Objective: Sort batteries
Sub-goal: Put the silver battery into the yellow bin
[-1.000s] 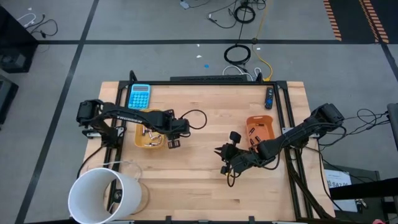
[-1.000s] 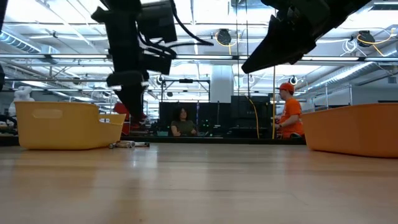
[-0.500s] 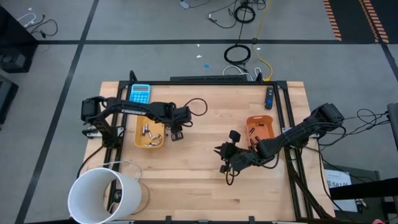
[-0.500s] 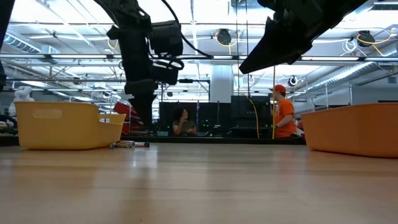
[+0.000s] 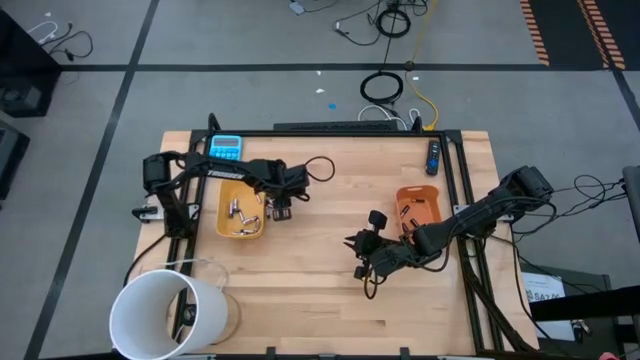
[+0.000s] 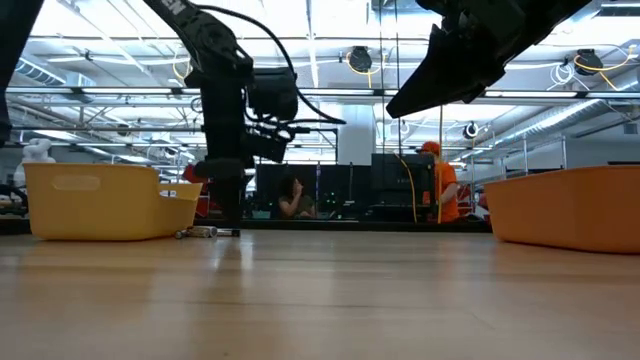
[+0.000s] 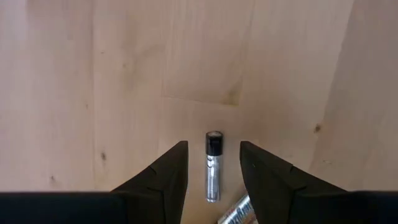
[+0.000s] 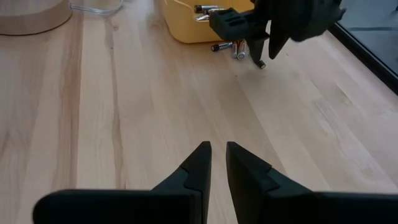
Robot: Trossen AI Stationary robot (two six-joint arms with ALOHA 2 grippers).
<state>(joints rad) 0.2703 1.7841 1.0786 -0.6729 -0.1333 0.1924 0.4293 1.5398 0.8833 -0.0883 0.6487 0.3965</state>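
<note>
1. Batteries lie in three places: a handful in the yellow tray (image 5: pixel 240 216) on the left, a few loose on the tabletop (image 5: pixel 320 300) just beside that tray's right wall, and some I can't count in the orange tray (image 5: pixel 417 205) on the right.
2. One white bucket (image 5: pixel 168 313) stands at the near left corner, and one blue calculator (image 5: pixel 226 147) sits behind the yellow tray.
3. Left gripper (image 5: pixel 281 209) hangs low over the loose cells beside the yellow tray. Its fingers (image 7: pixel 163 176) are spread, empty, straddling one dark-capped battery (image 7: pixel 212 165) that lies lengthwise between them.
4. Right gripper (image 5: pixel 362 245) waits near mid-table, off the orange tray's near-left corner, its fingers (image 8: pixel 194 163) almost pressed together and holding nothing.
5. To do this pick well, I'd say the left arm should come straight down so both tips reach the wood on either side of the cell, then close across its width.
6. A silvery battery (image 7: pixel 235 211) lies slanted just beside the right-hand finger, so the descent should stay centred to avoid nudging it or catching two.
7. Count at the pick: the wrist view shows two cells, and the right wrist view suggests about three or four loose ones (image 8: pixel 231 48).
</note>
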